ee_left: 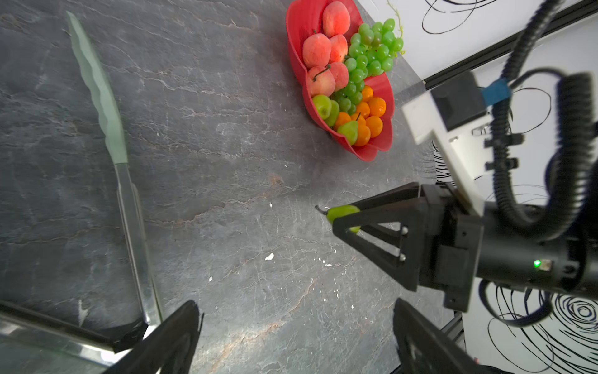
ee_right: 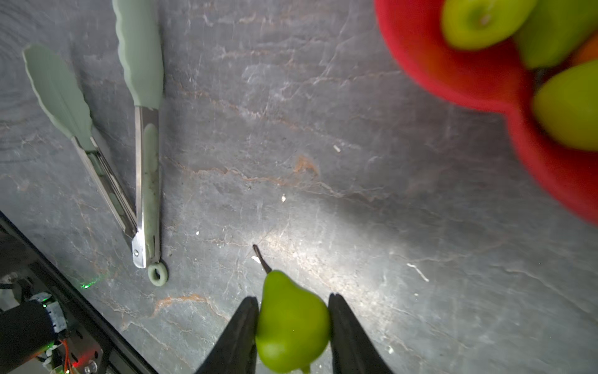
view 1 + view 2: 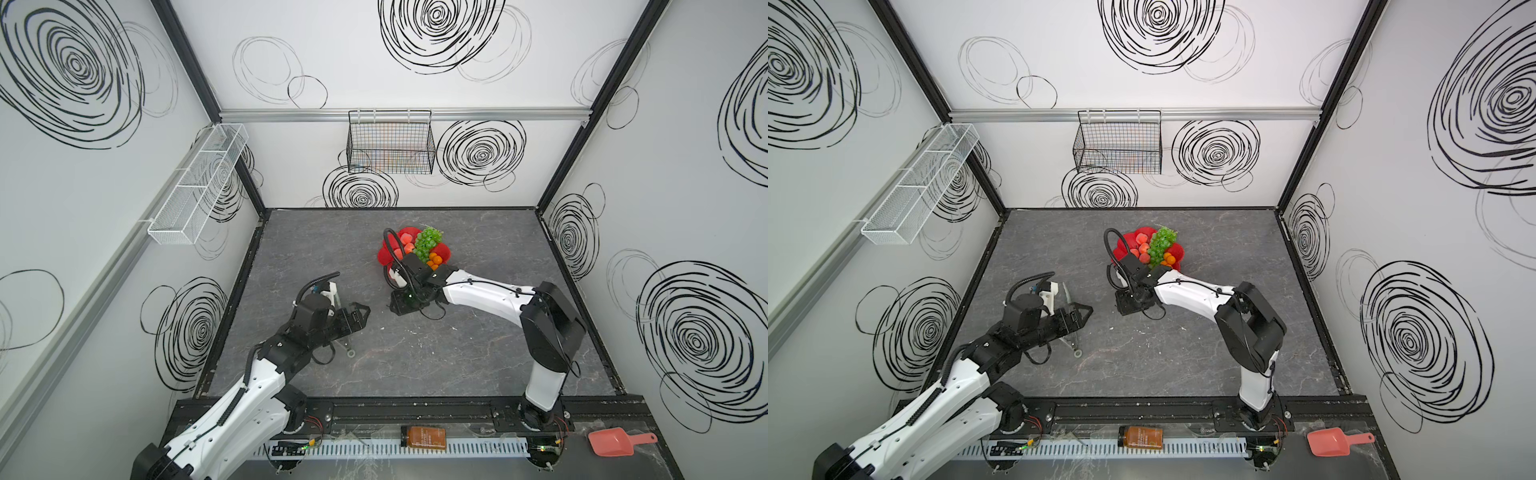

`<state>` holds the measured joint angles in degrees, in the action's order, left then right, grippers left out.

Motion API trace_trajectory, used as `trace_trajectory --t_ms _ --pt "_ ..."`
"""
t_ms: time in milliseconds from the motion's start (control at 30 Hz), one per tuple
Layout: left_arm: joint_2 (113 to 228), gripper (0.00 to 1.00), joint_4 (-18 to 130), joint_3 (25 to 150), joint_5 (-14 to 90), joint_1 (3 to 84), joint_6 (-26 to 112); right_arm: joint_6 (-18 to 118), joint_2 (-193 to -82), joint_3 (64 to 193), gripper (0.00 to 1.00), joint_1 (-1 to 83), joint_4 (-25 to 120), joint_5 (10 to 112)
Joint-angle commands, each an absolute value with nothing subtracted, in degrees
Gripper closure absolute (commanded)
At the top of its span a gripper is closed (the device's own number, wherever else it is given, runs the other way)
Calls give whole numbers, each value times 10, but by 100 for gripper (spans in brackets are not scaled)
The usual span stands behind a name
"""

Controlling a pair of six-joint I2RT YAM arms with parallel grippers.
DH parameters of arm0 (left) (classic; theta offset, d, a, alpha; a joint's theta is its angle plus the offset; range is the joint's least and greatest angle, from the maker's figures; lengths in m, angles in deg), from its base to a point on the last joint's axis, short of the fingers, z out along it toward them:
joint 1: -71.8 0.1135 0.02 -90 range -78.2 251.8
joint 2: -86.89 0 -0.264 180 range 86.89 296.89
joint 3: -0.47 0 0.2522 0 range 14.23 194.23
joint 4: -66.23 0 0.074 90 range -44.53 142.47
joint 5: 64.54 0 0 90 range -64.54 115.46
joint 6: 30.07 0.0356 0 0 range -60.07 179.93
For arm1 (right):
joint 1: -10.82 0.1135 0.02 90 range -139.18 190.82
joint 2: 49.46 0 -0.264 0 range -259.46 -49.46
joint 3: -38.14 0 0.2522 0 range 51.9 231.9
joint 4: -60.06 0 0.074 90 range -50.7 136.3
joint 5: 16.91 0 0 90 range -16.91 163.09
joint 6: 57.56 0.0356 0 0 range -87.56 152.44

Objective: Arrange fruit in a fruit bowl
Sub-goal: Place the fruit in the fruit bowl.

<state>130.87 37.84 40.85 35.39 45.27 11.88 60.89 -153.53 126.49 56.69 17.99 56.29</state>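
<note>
The red fruit bowl (image 3: 445,252) (image 3: 1178,251) (image 1: 372,152) stands mid-table toward the back, holding pink peaches (image 1: 317,50), a bunch of green grapes (image 3: 428,243) (image 1: 372,48), orange tangerines (image 1: 375,107), a green apple (image 1: 322,105) and a pear (image 1: 349,129). My right gripper (image 2: 293,298) (image 1: 343,217) hangs just in front of the bowl, shut on a green pear (image 2: 293,323) whose stem points outward. My left gripper (image 1: 296,311) (image 3: 363,309) is open over bare table to the left, with nothing between its fingers.
Green-tipped metal tongs (image 2: 145,162) (image 1: 106,107) lie on the table beside and under the left arm. A black wire basket (image 3: 390,143) and a white mesh shelf (image 3: 199,183) hang on the walls. A jar (image 3: 423,437) and a pink scoop (image 3: 615,442) lie on the front ledge.
</note>
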Motion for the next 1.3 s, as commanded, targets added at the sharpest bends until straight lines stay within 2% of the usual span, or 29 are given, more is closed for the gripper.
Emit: trace_trajectory --t_ms 0,267,700,1267 --pt "1333 4 441 443 317 432 109 601 -1513 1278 62 544 174 568" --pt "1419 4 477 499 305 422 139 578 -1548 1368 61 508 138 587" --pt "1515 4 521 549 340 447 169 554 -1674 1513 61 470 93 609" --pt "1528 4 530 543 359 460 171 550 -1718 1511 59 449 84 595"
